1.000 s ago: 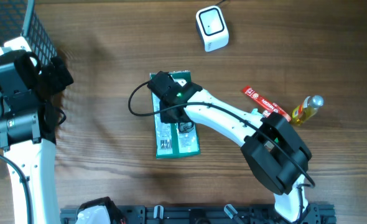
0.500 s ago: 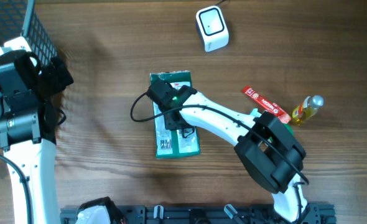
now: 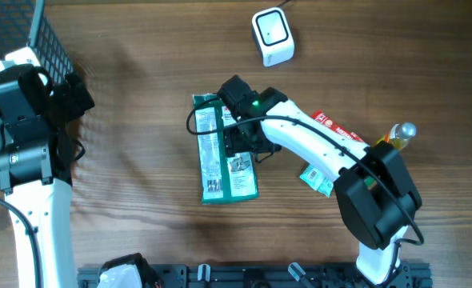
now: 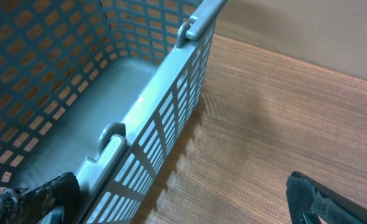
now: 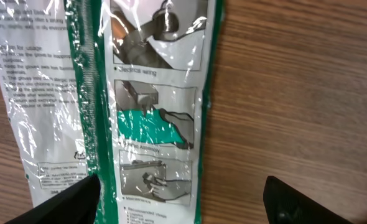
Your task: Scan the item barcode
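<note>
- Overhead view: the green packet lies flat on the wooden table, about mid-scene, with its long side running far to near.
- The right claw hangs over the packet's far-right part. It sits above the film, not clamped on it.
- Right wrist cam settles that: its two fingertips are spread wide apart. One is over the packet and the other is over bare wood to the right of its green edge, with nothing pinched between them.
- That close view also shows what the top cam can't: shiny clear wrap, a column of little picture panels, and a block of small text on the left. From above it's all just white and green patches.
- Going outward, only the overhead shows the rest. The white scanner is at the far side, well apart from the packet. A red sachet, a yellow bottle and a small packet sit off to the right, partly under the arm.
- The left claw is way over at the left edge, nowhere near the packet.
- Left wrist cam shows its fingers fully apart and holding nothing, looking down at the grey mesh basket and the wood beside it.
</note>
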{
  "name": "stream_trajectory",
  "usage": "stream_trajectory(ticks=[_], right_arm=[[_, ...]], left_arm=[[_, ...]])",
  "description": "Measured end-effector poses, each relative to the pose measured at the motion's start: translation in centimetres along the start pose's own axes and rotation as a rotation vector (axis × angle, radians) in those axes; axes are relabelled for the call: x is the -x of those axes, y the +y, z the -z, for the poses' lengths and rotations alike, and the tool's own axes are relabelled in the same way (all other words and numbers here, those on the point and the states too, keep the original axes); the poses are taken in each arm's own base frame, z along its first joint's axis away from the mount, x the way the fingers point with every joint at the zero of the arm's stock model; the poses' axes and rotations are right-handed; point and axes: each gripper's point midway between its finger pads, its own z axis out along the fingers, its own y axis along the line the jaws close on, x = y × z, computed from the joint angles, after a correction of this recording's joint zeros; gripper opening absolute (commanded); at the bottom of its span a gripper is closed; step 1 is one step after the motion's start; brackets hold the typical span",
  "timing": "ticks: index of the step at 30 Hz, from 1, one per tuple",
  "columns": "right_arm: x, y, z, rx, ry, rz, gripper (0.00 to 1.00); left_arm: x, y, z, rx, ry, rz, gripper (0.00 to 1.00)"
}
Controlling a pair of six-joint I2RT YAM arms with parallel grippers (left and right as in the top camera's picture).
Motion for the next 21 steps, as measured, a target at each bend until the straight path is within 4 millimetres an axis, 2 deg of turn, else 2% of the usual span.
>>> stream_trajectory(ticks=[5, 12, 17, 21], right_arm=[[-0.2, 0.0, -1.2, 0.018, -0.007, 0.0, 0.84], [-0.1, 0.3, -1.9, 0.042, -0.02, -0.02, 0.84], [-1.1, 0.3, -3.7, 0.067, -0.018, -0.027, 0.84], [-0.5, 0.6, -3.8, 0.098, -0.066, -0.049, 0.84]], left_arm=[[0.0, 0.0, 0.0, 0.0, 0.0, 0.0, 1.0], [0.0, 0.0, 0.0, 0.0, 0.0, 0.0, 1.0], [0.0, 0.0, 0.0, 0.0, 0.0, 0.0, 1.0], [0.0, 0.0, 0.0, 0.0, 0.0, 0.0, 1.0]])
